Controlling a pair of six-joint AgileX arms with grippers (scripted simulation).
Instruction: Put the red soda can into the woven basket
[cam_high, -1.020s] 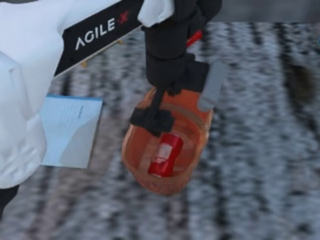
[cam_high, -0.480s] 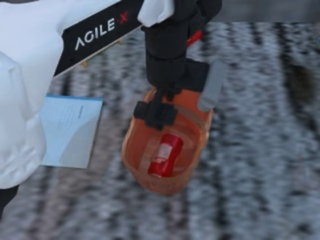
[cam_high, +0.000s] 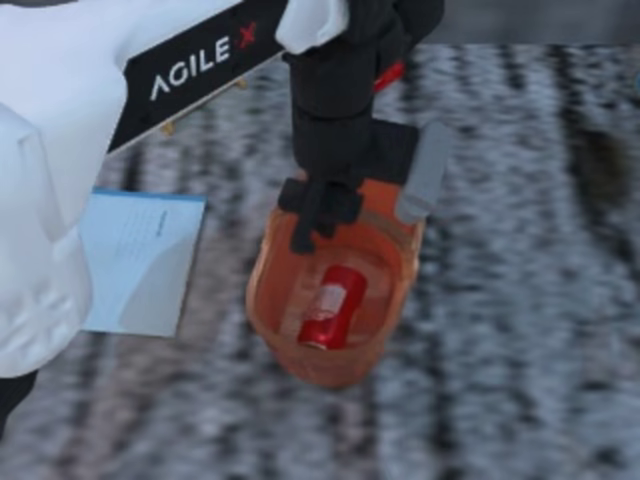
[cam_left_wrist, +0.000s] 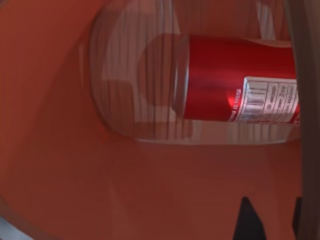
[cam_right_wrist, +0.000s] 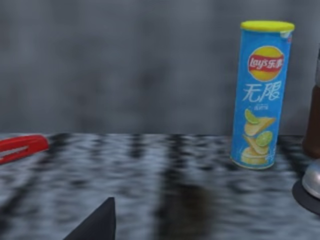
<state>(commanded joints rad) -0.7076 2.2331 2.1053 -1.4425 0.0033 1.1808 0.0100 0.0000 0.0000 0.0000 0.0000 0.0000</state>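
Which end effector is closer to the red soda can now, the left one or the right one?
Left. The left end effector hovers over the woven basket, where the red soda can lies. The right one is outside the top view.

Overhead view; close wrist views

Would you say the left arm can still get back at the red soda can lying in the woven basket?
Probably yes: the left hand hangs over the woven basket, whose open top leaves the red soda can exposed; only the handle crosses nearby.

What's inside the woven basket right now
The red soda can lies on its side in the woven basket. The left gripper covers the basket's far end.
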